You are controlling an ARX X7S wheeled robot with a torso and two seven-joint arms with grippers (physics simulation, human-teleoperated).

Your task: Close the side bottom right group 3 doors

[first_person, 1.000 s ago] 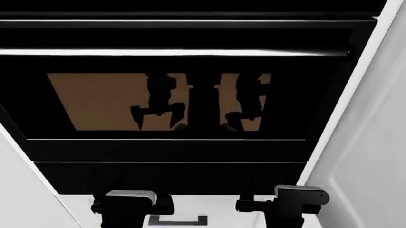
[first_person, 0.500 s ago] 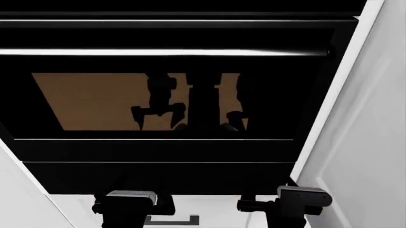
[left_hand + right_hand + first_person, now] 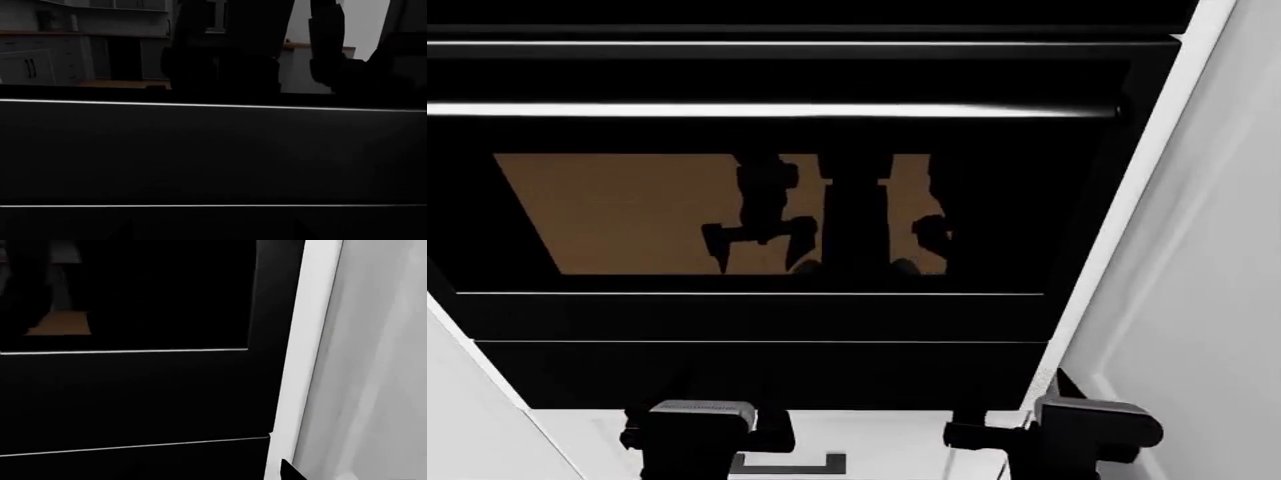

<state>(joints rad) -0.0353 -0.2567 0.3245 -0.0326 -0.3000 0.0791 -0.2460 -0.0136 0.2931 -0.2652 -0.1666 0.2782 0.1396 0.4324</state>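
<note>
Directly ahead in the head view, a black glass oven door (image 3: pixel 774 220) fills most of the frame, its window reflecting the robot's two arms as dark shapes. To the right of the oven, past a white cabinet edge strip (image 3: pixel 1134 190), a plain white door panel (image 3: pixel 1228 300) is seen at an angle, and this is judged to be one of the side bottom right group 3 doors, standing ajar; its black handle is not shown. At the bottom edge, the left arm's wrist housing (image 3: pixel 701 425) and the right arm's wrist housing (image 3: pixel 1088 425) are seen, with a short black drawer handle (image 3: pixel 787 465) between them. From the right wrist view, the same white panel (image 3: pixel 373 365) is seen just beside the oven's dark front (image 3: pixel 133 390). To do this step well, the right arm would likely need to be brought round to the panel's outer face and pressed flat against it, with the push kept steady and away from the hinge side so the door swings shut without slipping. The left pincer's fingers are shown spread open in the oven glass, but it cannot be told whether the right pincer is released or clenched, and nothing can be seen held or touched.
</note>
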